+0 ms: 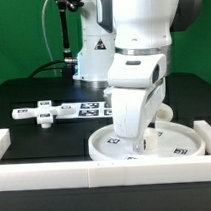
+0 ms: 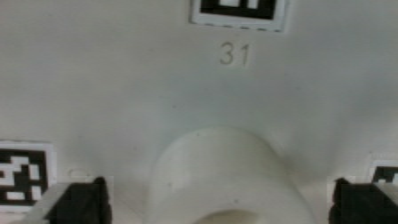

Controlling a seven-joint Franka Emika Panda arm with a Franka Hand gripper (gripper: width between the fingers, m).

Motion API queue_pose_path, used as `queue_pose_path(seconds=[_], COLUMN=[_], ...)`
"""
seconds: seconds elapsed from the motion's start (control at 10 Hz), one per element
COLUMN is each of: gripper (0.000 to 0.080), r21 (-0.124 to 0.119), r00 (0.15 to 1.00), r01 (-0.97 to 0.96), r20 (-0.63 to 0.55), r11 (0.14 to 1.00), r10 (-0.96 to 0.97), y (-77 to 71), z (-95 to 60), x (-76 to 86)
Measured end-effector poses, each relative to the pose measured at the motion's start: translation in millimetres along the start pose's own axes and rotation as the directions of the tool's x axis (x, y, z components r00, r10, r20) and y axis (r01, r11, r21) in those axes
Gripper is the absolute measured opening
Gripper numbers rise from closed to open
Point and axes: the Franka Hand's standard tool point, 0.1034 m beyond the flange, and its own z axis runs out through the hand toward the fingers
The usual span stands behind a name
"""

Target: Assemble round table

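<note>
The gripper is partly visible (image 2: 222, 205) from outside; up close its fingers (image 2: 80, 200) stand wide apart, holding nothing (a blurred white hump (image 2: 222, 165) between them). The round disc (image 1: 186, 141) lies on the black table (image 1: 23, 98), green backdrop (image 1: 15, 38) behind.

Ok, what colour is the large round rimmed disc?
The disc is white with black-and-white square tags; clearest in exterior view.

Black table (image 1: 23, 93) carries round disc (image 1: 190, 140), base piece (image 1: 49, 112), marker board (image 1: 92, 106) and border rail (image 1: 57, 176).

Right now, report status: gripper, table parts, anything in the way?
Gripper open astride post, no contact. Post on disc. Base lies apart. No obstruction seen.
</note>
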Motion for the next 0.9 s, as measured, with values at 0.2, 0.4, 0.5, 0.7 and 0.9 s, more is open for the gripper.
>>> queue_pose_path(seconds=[0.2,0.4,0.5,0.7,0.9], gripper=[0.0647,0.0649,0.0649,0.0649,0.0649], r21=[-0.009,-0.021,-0.023,-0.019,-0.02], r00=[1.0,0.995,0.987,0.949,0.938], r01=[-0.03,-0.101,-0.158,-0.315,-0.346], r20=[0.004,0.006,0.008,0.013,0.011], r11=[1.0,0.995,0.987,0.949,0.938], r10=[0.03,0.101,0.158,0.315,0.346], y=[-4.0,-14.8,-25.1,-51.0,-58.1], z=[-19.6,-39.7,-45.9,-48.2,-45.5], x=[-5.1,-10.9,-12.3,-12.6,-10.6])
